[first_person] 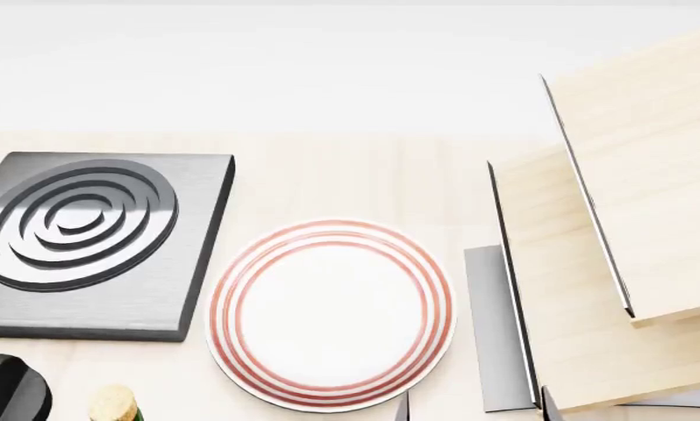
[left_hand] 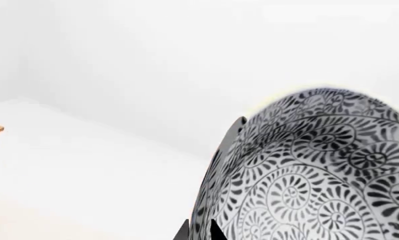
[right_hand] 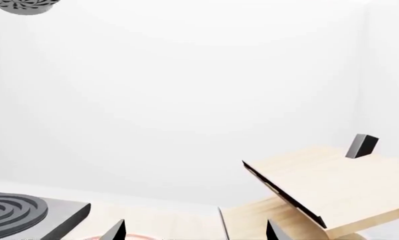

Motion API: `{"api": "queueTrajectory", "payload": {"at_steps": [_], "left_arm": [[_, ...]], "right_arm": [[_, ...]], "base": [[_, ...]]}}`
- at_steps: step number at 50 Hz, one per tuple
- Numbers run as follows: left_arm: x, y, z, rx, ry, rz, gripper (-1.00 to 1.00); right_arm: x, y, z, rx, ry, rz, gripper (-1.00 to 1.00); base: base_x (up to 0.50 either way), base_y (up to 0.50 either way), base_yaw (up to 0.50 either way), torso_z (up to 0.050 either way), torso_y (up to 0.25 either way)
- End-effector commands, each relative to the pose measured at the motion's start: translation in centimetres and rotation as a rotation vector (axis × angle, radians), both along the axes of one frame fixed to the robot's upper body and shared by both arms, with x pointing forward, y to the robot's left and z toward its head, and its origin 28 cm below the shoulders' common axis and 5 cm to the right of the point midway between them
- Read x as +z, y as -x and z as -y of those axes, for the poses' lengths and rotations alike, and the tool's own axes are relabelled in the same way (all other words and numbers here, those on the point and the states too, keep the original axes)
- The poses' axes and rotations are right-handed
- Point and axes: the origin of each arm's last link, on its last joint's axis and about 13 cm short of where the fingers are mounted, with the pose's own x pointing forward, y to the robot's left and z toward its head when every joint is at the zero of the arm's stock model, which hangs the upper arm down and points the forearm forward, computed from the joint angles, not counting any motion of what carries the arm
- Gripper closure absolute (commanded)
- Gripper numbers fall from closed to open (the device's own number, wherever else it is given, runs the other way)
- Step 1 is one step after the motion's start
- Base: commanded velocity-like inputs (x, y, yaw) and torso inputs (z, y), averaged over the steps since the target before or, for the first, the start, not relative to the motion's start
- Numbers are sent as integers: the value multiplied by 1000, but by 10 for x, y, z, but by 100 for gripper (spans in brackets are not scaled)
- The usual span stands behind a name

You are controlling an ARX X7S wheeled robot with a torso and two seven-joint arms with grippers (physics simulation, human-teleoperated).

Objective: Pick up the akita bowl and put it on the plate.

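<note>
The akita bowl (left_hand: 319, 170), with its dense grey-and-white floral pattern, fills much of the left wrist view. It is tilted on edge, and my left gripper (left_hand: 199, 231) is shut on its rim, one fingertip on each side of the wall. The bowl is out of the head view; its underside (right_hand: 18, 5) shows high up in the right wrist view. The plate (first_person: 332, 316), white with red rings, lies flat on the wooden counter with nothing on it. My right gripper (right_hand: 194, 231) is open and holds nothing, close to the plate's right side.
A dark grey square stove (first_person: 87, 241) with raised rings sits left of the plate. Tilted pale wooden boards (first_person: 643, 202) with a grey panel (first_person: 496, 333) stand at the right. A black rounded object (first_person: 5, 390) and a cork-like top (first_person: 114, 403) are at the near left.
</note>
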Motion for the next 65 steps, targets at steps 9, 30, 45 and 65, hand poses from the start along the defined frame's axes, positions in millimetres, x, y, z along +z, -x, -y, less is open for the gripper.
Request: {"api": "queueTrajectory", "payload": {"at_steps": [9,30,45,65], "left_arm": [[-34,-26,8,-109,102,-87,100],[-74,-50,5,-158,282,-20,100],[-98,-59,14,-194,297,-17,100],[-113,-67,28,-239,296,-45,100]], "right_arm": [[-1,-1,-1,5,0,-8,-100],[-5,-2,-3,14,7,-17,-100],[-4,-2,-3,15,8,-15,-100],[-4,-2,-3,18,8,-18,-100]], "base": [[0,0,0,0,1],[0,0,0,0,0],[0,0,0,0,1],[0,0,0,0,1]]}}
